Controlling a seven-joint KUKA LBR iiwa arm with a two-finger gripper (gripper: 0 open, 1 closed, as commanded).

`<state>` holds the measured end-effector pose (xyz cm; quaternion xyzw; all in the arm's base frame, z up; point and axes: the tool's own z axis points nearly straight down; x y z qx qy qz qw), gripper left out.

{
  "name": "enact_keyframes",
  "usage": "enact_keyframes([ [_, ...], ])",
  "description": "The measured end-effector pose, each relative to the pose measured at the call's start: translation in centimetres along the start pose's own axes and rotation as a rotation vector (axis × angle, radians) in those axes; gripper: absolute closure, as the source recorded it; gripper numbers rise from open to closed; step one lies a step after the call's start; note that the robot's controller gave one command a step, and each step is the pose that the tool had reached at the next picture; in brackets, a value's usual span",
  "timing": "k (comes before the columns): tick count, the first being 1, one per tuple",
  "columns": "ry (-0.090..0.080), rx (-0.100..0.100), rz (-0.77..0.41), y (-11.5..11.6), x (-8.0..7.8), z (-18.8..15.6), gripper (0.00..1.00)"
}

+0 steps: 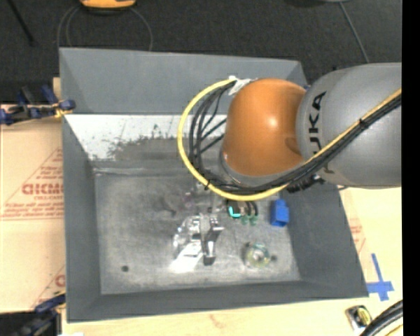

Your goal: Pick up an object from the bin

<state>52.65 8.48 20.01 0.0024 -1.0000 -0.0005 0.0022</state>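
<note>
My gripper (197, 250) is low over the bin floor, just left of the middle, and stands open with its fingers pointing down. A small pale, whitish thing (185, 259) lies on the floor at the left fingertip; I cannot tell whether the fingers touch it. To the right lies a round, clear greenish thing (255, 255). A blue block (279, 213) sits further right, near the bin's right wall. A small teal-green piece (242, 213) shows just under the wrist.
The arm with its orange cover and yellow cable hangs over the back right of the bin and hides the floor there. The left half of the floor shows only scuffed grey metal and a dark speck.
</note>
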Motion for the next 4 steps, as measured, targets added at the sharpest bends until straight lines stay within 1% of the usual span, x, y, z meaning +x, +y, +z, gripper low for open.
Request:
enact_keyframes([
  [1,-0.014,0.0,-0.174,-2.1,1.1,10.7,0.0],
  [2,-0.013,0.003,-0.037,-1.5,1.3,11.4,0.0],
  [3,-0.011,0.002,-0.034,-1.4,1.3,11.3,1.0],
  [4,-0.013,0.001,-0.079,0.7,2.2,-3.7,1.0],
])
